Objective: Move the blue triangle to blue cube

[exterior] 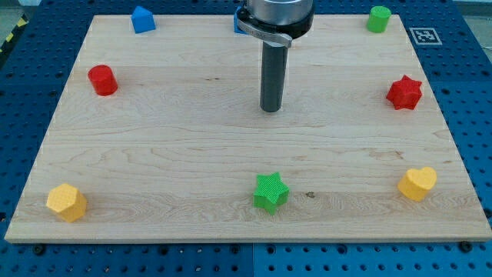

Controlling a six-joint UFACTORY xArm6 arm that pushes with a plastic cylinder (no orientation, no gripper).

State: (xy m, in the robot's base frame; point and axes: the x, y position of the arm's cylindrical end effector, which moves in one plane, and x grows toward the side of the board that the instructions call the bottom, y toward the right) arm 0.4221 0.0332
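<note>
A blue block [142,19] with a pointed top, likely the blue triangle, sits near the board's top edge at the view's left. A second blue block [237,24] lies at the top centre. It is mostly hidden behind the arm's housing, so I cannot make out its shape. My tip [270,110] rests on the wooden board [169,146] near its centre. It is below the hidden blue block and far to the right of the pointed one, and it touches no block.
A red cylinder [101,80] lies at the left. A green cylinder [378,18] is at the top right and a red star [404,92] at the right. A yellow heart [417,183] is at the bottom right, a green star [270,191] at the bottom centre, and a yellow hexagon [67,202] at the bottom left.
</note>
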